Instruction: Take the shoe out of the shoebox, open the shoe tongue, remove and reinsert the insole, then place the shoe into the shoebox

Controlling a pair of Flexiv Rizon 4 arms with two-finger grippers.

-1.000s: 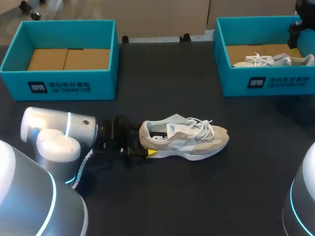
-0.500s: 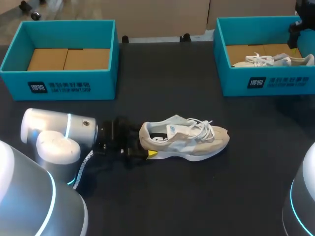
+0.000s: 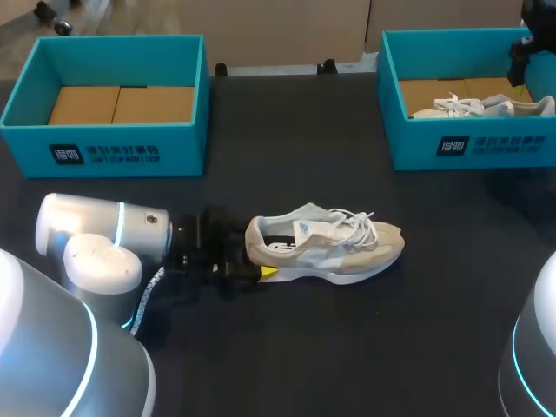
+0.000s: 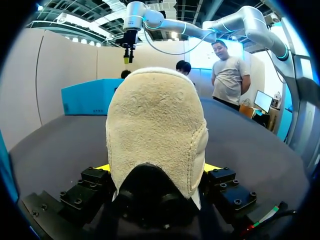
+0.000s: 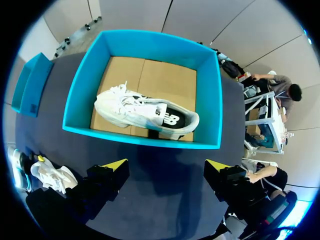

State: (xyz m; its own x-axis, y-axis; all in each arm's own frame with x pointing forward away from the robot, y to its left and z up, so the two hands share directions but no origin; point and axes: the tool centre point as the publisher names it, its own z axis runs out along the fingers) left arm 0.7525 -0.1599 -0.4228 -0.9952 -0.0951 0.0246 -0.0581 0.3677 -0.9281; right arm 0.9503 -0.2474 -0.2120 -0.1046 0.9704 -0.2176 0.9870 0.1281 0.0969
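Because the heel of the shoe (image 3: 326, 246) fills the left wrist view, the left gripper (image 4: 155, 169) barely shows its yellow tips, seemingly pinching that heel on the table (image 3: 347, 347). Fingers spread, the right gripper (image 5: 167, 170) hangs above a shoebox (image 5: 145, 137) holding another shoe (image 5: 145, 114).

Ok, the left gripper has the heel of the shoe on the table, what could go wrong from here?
1. The left gripper grips the shoe only at the heel, so the toe may sag or twist loose when lifted.
2. Its loose laces could snag.
3. The right shoebox under the open right gripper already holds a second shoe; the left shoebox looks the safer destination.
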